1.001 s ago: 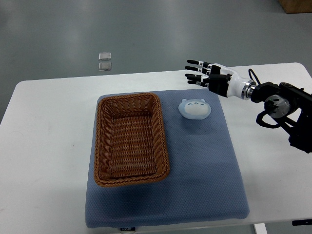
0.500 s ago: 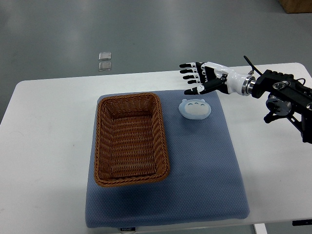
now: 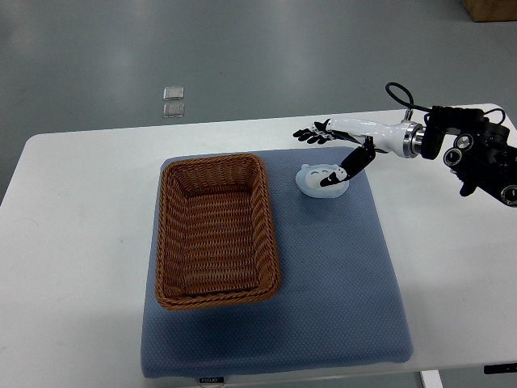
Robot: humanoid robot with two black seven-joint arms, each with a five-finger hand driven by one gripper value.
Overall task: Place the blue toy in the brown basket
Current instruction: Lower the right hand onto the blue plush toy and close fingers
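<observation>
So the right hand (image 3: 339, 145) hangs over the blue toy (image 3: 321, 179) with its fingers (image 3: 308, 135) spread wide and the thumb reaching down onto it, holding nothing, toy sitting on the blue mat (image 3: 339, 283) just right of the brown basket (image 3: 216, 230) on the white surface (image 3: 73, 242).

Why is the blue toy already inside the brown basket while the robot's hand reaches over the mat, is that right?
Not quite. The top view shows the blue toy lying on the blue mat, to the right of the brown basket, not inside it. The basket holds nothing. The rest is right: the right hand reaches over the mat, fingers spread above the toy.
</observation>
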